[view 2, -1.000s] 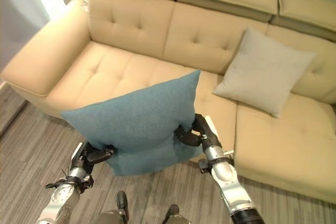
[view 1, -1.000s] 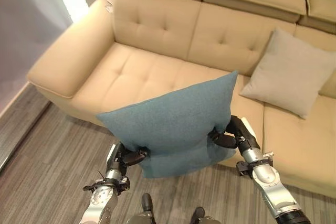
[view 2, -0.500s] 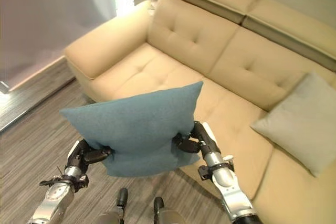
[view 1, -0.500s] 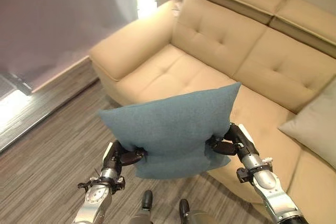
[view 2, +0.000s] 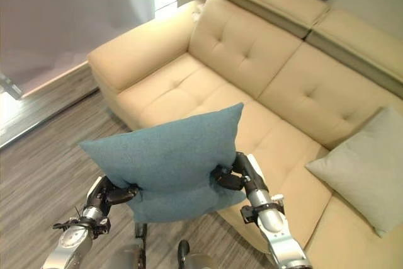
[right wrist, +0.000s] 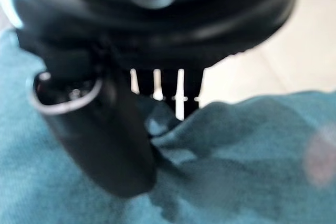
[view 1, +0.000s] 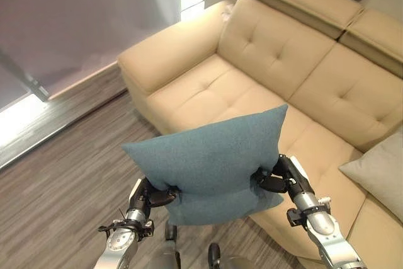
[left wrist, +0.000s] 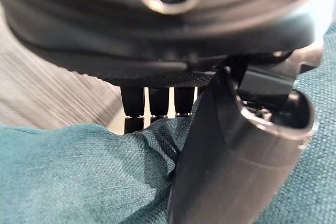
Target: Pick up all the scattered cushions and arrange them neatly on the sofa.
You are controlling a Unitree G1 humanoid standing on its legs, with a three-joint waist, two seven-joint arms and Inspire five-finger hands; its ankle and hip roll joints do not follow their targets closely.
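Against the back of the room stands the beige tufted leather sofa (view 1: 264, 86), its left armrest toward the grey wood-plank floor (view 1: 69, 174). Above the sofa's front edge, off the seat, hangs the square teal fabric cushion (view 1: 211, 162), the left hand (view 1: 151, 196) and right hand (view 1: 277, 177) each pinching a side edge. Near the seat's right end a grey fabric cushion (view 2: 368, 168) leans on the backrest.

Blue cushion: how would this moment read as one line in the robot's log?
blue cushion: held in air before sofa | left hand: pinching it | right hand: pinching it | grey cushion: on sofa
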